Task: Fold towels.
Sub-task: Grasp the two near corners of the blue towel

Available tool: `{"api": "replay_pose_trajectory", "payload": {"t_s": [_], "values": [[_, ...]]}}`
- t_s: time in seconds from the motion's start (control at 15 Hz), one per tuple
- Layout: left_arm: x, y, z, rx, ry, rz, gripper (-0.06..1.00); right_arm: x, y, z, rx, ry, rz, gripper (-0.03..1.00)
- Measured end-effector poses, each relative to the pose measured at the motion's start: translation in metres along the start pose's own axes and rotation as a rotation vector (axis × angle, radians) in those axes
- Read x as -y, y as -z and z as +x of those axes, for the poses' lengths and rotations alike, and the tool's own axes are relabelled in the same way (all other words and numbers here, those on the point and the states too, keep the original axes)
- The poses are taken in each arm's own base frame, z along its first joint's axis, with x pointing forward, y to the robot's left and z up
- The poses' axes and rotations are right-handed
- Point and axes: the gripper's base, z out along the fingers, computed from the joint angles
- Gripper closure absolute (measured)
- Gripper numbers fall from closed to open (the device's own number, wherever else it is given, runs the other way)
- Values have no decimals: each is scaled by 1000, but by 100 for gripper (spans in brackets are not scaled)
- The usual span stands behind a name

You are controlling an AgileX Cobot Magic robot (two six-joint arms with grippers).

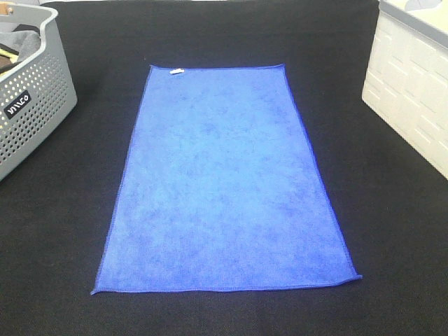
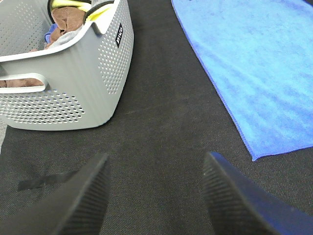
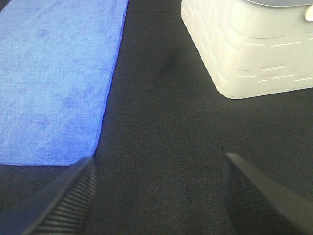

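Note:
A blue towel [image 1: 224,182] lies spread flat and unfolded on the black table, long side running away from me, with a small white tag [image 1: 176,71] at its far left corner. It also shows in the left wrist view [image 2: 259,63] and in the right wrist view [image 3: 54,78]. Neither arm shows in the high view. My left gripper [image 2: 156,166] is open and empty above the black cloth, between the grey basket and the towel's near left corner. My right gripper [image 3: 159,169] is open and empty above the black cloth, just off the towel's near right corner.
A grey perforated basket [image 1: 31,105] holding other cloths stands at the left; it also shows in the left wrist view [image 2: 73,93]. A white bin [image 1: 413,91] stands at the right, also in the right wrist view [image 3: 254,44]. A strip of black tape [image 2: 41,180] lies near the basket.

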Motion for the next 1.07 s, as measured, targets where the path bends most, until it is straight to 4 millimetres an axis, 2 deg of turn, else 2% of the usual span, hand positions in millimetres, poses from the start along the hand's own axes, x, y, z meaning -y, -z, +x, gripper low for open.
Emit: {"api": "replay_pose_trajectory", "payload": {"t_s": [1.07], "values": [[0,0,0,0,0,0,40,0,0,0,0,0,0,28]]}}
